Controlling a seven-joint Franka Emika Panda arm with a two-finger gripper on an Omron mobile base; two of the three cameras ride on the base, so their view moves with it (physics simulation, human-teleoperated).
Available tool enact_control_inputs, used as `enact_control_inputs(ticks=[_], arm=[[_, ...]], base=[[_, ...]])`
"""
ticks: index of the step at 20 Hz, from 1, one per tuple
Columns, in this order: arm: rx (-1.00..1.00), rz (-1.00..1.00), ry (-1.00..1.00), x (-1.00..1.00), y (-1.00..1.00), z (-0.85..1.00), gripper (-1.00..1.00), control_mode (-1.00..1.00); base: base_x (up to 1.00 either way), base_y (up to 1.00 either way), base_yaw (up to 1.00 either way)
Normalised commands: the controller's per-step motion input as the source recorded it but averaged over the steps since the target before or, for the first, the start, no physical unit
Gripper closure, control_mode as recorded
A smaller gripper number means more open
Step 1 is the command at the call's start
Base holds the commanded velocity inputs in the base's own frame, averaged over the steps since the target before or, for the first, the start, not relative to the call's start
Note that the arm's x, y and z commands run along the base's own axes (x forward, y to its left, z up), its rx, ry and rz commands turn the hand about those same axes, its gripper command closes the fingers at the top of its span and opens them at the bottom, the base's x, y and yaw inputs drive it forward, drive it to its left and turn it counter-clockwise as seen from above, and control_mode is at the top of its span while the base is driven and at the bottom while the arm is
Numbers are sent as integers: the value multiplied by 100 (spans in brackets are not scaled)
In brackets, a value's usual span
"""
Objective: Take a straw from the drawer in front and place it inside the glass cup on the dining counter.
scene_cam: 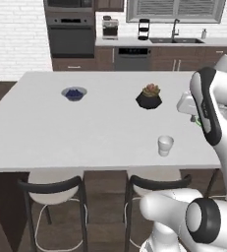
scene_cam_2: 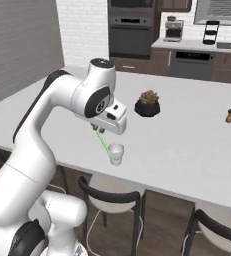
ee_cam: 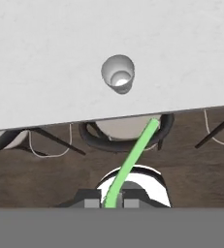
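Observation:
My gripper [scene_cam_2: 100, 131] is shut on the upper part of the thin green straw [scene_cam_2: 105, 146], which slants down from the jaws toward the glass cup [scene_cam_2: 116, 154]. The small whitish cup [scene_cam: 165, 145] stands upright near the front edge of the white dining counter [scene_cam: 85, 128]. In the hand view the straw [ee_cam: 132, 160] runs up from between the fingertips of the gripper [ee_cam: 111, 203]. Its far end lies just short of the counter edge, with the cup [ee_cam: 118, 73] beyond it. The drawer is out of view.
A black pot with a succulent [scene_cam: 149, 97] stands mid-counter, and a blue bowl [scene_cam: 74, 93] sits farther left. Two small shakers [scene_cam_2: 230, 116] stand at the right. Black-backed chairs [scene_cam: 53, 189] tuck under the counter's front edge. Ovens and a sink counter line the back wall.

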Motion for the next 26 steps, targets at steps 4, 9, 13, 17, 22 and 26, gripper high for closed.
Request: enact_control_inputs(ticks=[4, 9, 13, 17, 22, 26], arm=[[0, 0, 0, 0, 0, 0, 100, 100], [0, 0, 0, 0, 0, 0, 100, 100], [5, -1, -6, 8, 6, 25, 100, -100], [18, 1, -26, -6, 13, 63, 100, -100], [20, 7, -33, -3, 6, 41, 100, -100], [20, 11, -36, -3, 1, 11, 100, -100]], base=[[98, 1, -24], [100, 18, -17], [34, 13, -4], [0, 0, 0], [0, 0, 0], [0, 0, 0]])
